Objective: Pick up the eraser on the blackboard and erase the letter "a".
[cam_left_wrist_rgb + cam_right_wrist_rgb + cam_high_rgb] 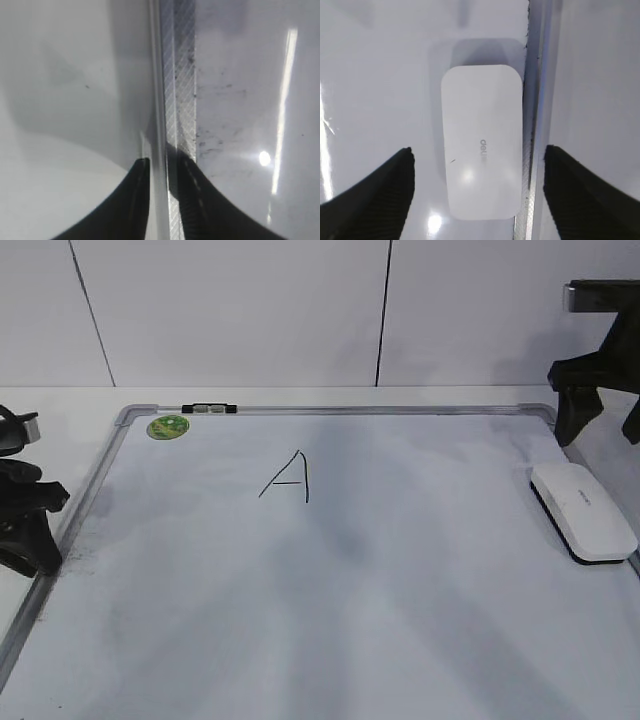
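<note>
The white eraser [583,510] lies flat at the right edge of the blackboard [400,590], against its grey frame. In the right wrist view the eraser [481,135] sits below and between the wide-open fingers of my right gripper [479,150]. In the exterior view my right gripper [603,425] hangs above and just behind the eraser, apart from it. The only letter in view is an angular capital "A" [288,478]; no lowercase "a" shows. My left gripper [35,530] is shut and empty over the board's left frame rail [180,100].
A round green sticker [168,426] sits in the board's far left corner. A small black-and-silver clip [208,408] is on the top frame. White table lies outside the frame [60,75]. A white wall stands behind.
</note>
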